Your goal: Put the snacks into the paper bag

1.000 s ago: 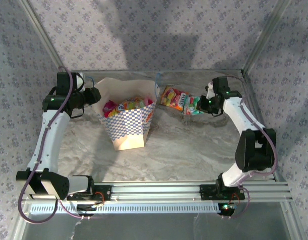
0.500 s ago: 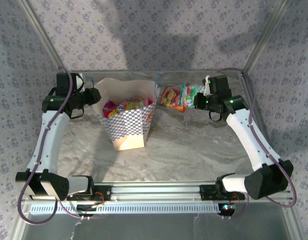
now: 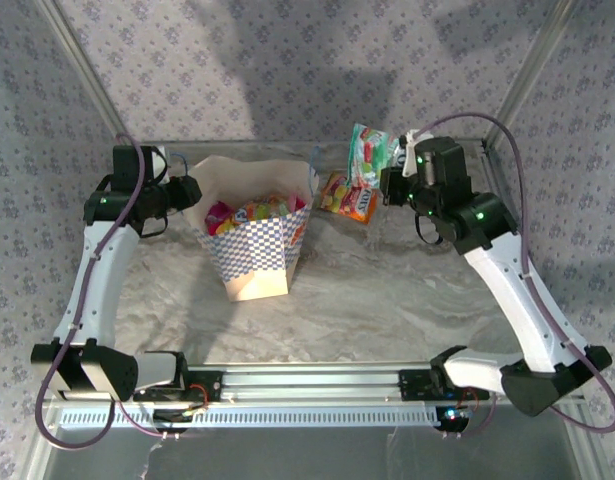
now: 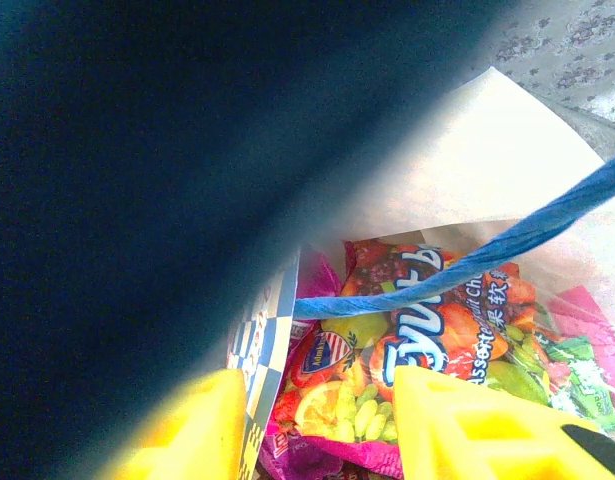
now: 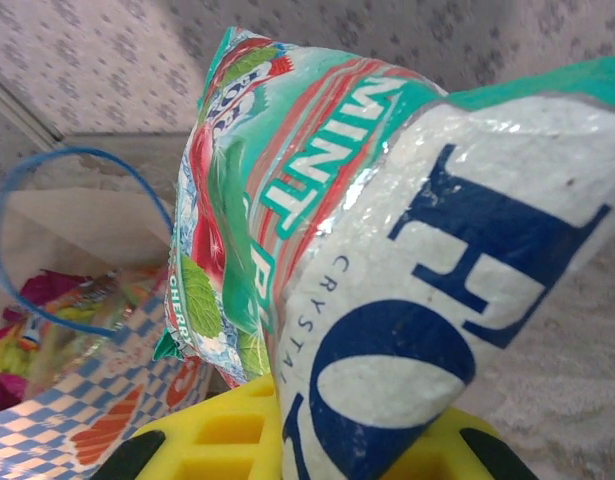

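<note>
The cream paper bag (image 3: 255,250) with its blue-and-white checkered band stands upright at the left middle of the table. Several snacks (image 3: 249,212) lie inside it, a multicoloured packet with pink edges (image 4: 437,320) on top. My left gripper (image 3: 190,192) sits at the bag's left rim, its jaws apart astride the checkered wall (image 4: 270,330), under the blue cord handle (image 4: 477,262). My right gripper (image 3: 387,178) is shut on the teal-white packet (image 3: 367,153) and holds it in the air right of the bag. That packet (image 5: 387,250) rises from between the yellow fingers (image 5: 222,430). An orange packet (image 3: 347,197) lies on the table below it.
Patterned walls and a metal frame (image 3: 507,100) close in the back and sides of the marble-look table (image 3: 387,300). The rail (image 3: 317,385) with both arm bases runs along the near edge. The bag's blue handle (image 5: 47,250) shows to the left of the held packet.
My right arm has lifted the teal-white packet off the table beside the orange one, raising it up and leftward. The left arm and the bag have not moved.
</note>
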